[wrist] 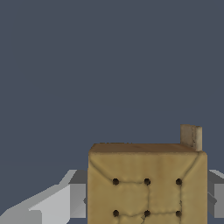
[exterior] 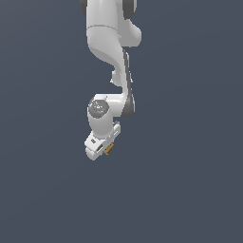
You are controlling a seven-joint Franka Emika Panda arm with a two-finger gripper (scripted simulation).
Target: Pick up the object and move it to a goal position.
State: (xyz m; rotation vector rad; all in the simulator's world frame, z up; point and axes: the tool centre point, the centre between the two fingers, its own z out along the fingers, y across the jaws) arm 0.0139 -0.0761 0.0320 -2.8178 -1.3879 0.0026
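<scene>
- Overhead, the white Franka arm reaches down from twelve o'clock toward the middle of the exterior view, above a plain slate-blue desk.
- Its white gripper sits at the arm's low end, tilted toward seven o'clock.
- Just at the gripper's four o'clock edge peeks the small tan-brown cube, mostly hidden by the white housing.
- Close up in the wrist view, the cube fills the space between the grey fingers, which flank it at nine and three o'clock.
- Its near face shows dark dots in rows and stitched seams.
- The jaws are clamped on the cube.
</scene>
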